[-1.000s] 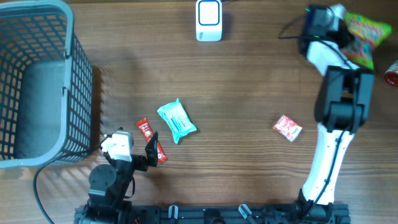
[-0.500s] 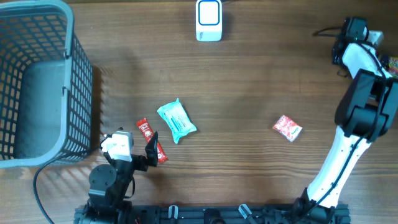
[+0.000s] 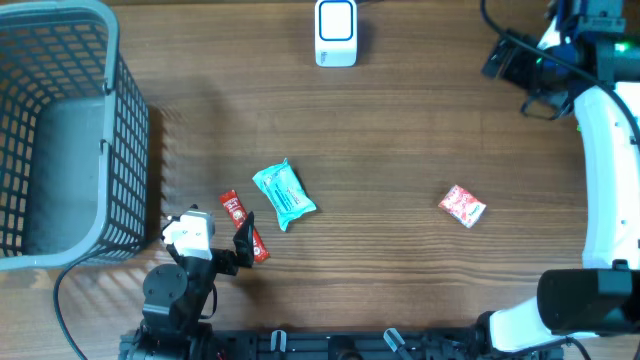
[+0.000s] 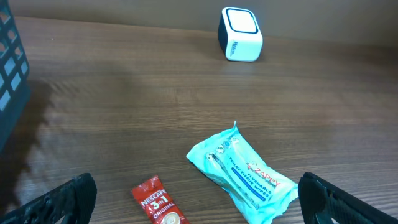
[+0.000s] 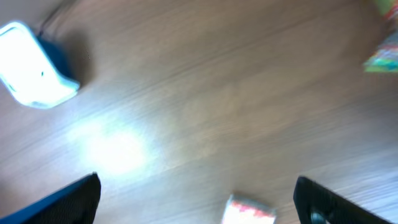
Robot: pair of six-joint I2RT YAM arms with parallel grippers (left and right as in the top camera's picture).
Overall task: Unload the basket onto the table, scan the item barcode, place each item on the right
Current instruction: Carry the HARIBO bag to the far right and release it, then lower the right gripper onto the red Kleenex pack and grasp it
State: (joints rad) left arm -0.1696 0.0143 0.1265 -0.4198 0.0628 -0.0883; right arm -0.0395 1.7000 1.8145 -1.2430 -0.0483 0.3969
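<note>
Our right fingers (image 5: 68,198) stood spread and empty above the far right corner of the counter (image 3: 400,130); our left fingers (image 4: 59,200) gaped too, holding nothing. The red-and-white packet (image 3: 462,206) lay flat, well apart from the scanner (image 3: 336,32). We feared a hasty reach would skid the thin packet away rather than pinch it.

Wht scanner (image 3: 336,32) top ctr, teal pkt (image 3: 284,194) flat

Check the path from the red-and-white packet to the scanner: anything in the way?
Nothing visible. Only bare table lies between the red-and-white packet and the scanner; the teal wipes pack sits well off that line.
</note>
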